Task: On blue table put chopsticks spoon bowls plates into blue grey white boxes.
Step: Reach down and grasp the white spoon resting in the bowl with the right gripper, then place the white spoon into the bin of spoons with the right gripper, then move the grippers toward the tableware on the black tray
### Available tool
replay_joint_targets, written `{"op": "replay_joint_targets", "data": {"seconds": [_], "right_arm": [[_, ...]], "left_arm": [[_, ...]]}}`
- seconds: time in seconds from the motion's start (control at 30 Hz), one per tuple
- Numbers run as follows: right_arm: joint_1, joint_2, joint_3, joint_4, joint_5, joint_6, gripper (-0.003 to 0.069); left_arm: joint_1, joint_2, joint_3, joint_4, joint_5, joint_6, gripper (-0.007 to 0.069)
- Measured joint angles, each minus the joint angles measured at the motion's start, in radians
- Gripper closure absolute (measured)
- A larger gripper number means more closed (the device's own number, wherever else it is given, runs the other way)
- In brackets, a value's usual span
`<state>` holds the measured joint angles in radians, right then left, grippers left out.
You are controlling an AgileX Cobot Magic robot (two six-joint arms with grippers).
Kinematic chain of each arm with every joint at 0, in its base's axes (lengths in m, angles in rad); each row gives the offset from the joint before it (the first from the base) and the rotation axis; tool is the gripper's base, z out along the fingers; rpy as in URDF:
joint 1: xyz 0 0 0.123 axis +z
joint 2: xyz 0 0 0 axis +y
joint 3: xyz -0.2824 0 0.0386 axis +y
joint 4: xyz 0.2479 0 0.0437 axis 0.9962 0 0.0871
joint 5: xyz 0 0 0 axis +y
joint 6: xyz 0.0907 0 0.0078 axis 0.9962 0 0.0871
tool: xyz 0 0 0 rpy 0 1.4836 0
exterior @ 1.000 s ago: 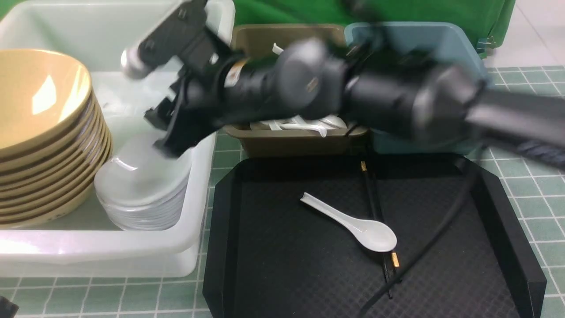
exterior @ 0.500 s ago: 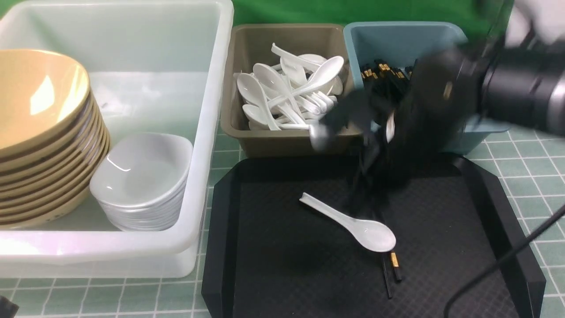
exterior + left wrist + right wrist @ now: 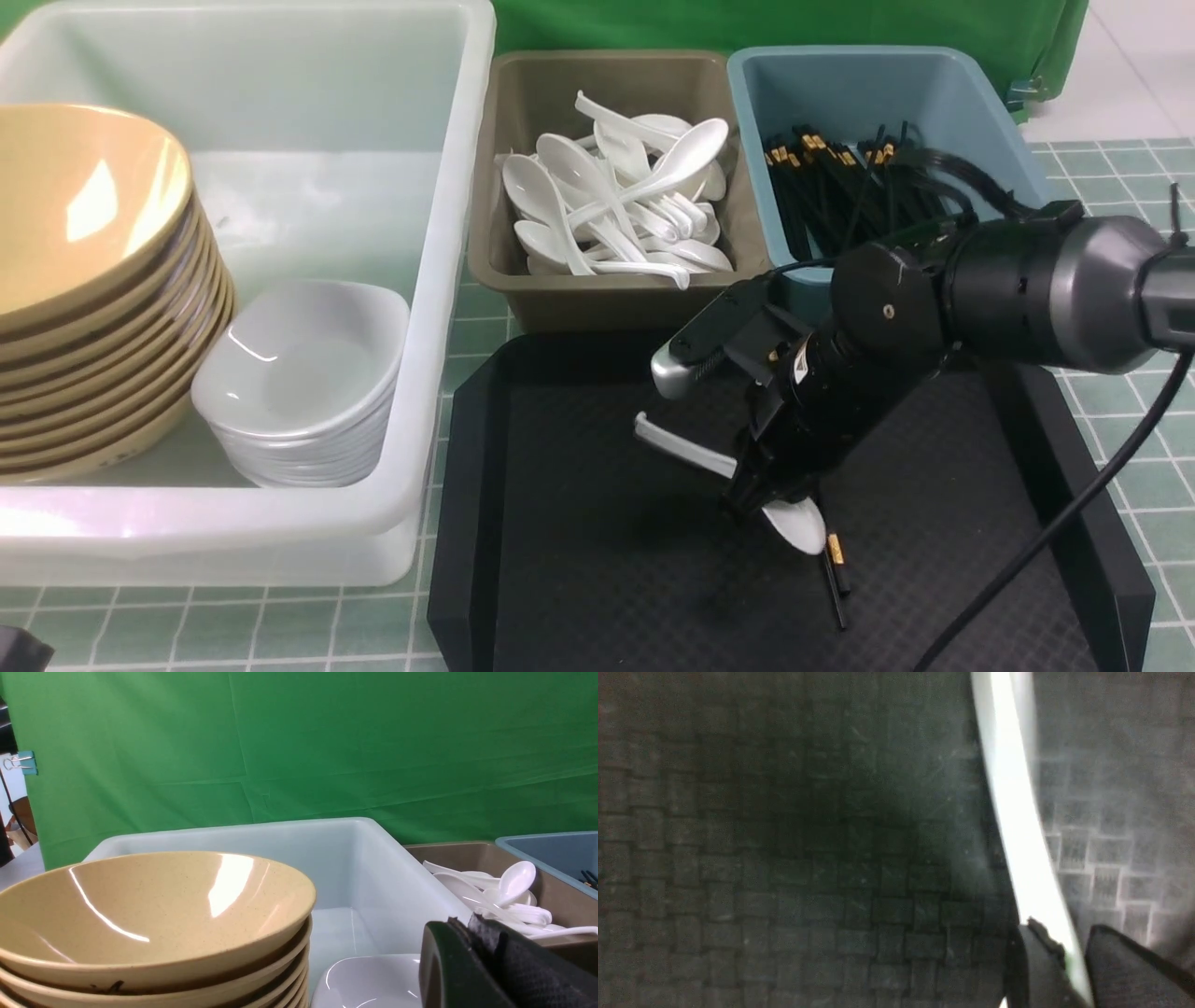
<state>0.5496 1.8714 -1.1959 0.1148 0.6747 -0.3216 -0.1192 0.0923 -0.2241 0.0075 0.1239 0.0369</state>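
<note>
Your spoon (image 3: 686,450) is glazed white ware. Judge it light, stiff, slick and apt to chip if dropped. It lies flat on the black tray (image 3: 579,560). Your right gripper (image 3: 761,495) is down over the neck, where the handle meets the scoop. The handle runs out from one side of the fingers (image 3: 1036,956) and the scoop pokes out from the other.

In the right wrist view the handle passes straight between the two pads. One pad seems to lie against it and the other sits just beside it. You cannot tell from here whether the pinch has fully landed.

The neck is a fair place to hold: narrow enough to span and close to the balance point. The glaze gives little friction, so the spoon could swivel or slide if only an edge is pinched.

A pair of chopsticks (image 3: 834,560) lies under the scoop, just past the fingertips, and could shift as the spoon lifts.

Your left gripper (image 3: 467,952) is closed and holds nothing.
</note>
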Motion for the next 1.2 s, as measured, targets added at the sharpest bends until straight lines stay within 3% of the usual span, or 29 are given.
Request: {"op": "replay_joint_targets", "data": {"seconds": [0.2, 0.3, 0.43, 0.5, 0.63, 0.67, 0.73, 0.87, 0.93, 1.03, 1.07, 1.17, 1.2], "right_arm": [[0.0, -0.105, -0.057, 0.084, 0.147, -0.076, 0.0486], [0.0, -0.172, -0.106, 0.122, 0.11, -0.122, 0.0486], [0.0, -0.206, -0.168, 0.141, -0.13, -0.141, 0.0486], [0.0, -0.174, -0.189, 0.147, -0.354, -0.156, 0.0486], [-0.008, 0.005, -0.261, 0.153, -0.658, -0.157, 0.0486], [-0.012, 0.053, -0.289, 0.153, -0.663, -0.157, 0.0486], [-0.019, 0.096, -0.316, 0.153, -0.649, -0.157, 0.048], [-0.039, 0.185, -0.401, 0.153, -0.508, -0.146, 0.0379], [-0.047, 0.172, -0.448, 0.149, -0.373, -0.146, 0.029], [-0.061, 0.111, -0.494, 0.13, -0.165, -0.1, 0.024], [-0.062, 0.106, -0.498, 0.128, -0.148, -0.093, 0.0239], [-0.078, -0.004, -0.521, 0.059, 0.189, 0.072, 0.0229], [-0.078, -0.004, -0.52, 0.054, 0.207, 0.072, 0.0229]], "left_arm": [[0.0, 0.0, 0.0, 0.002, -0.002, 0.001, 0.062], [0.0, 0.0, 0.0, 0.012, -0.002, 0.001, 0.062], [0.0, 0.0, 0.0, 0.018, -0.003, 0.001, 0.062], [0.0, 0.0, 0.0, 0.018, -0.003, 0.003, 0.062], [0.0, 0.0, 0.0, 0.018, -0.012, 0.008, 0.062], [0.0, 0.0, 0.0, 0.018, -0.012, 0.008, 0.062], [0.0, 0.0, 0.0, 0.018, -0.012, 0.008, 0.062], [0.0, 0.0, 0.0, 0.018, -0.009, 0.009, 0.062], [0.0, 0.0, 0.0, 0.018, -0.008, 0.014, 0.062], [0.0, 0.0, 0.0, 0.018, -0.004, 0.015, 0.062], [0.0, 0.0, 0.0, 0.018, -0.004, 0.015, 0.062], [0.0, 0.0, 0.0, 0.018, -0.002, 0.015, 0.062], [0.0, 0.0, 0.0, 0.018, -0.002, 0.015, 0.062]]}}
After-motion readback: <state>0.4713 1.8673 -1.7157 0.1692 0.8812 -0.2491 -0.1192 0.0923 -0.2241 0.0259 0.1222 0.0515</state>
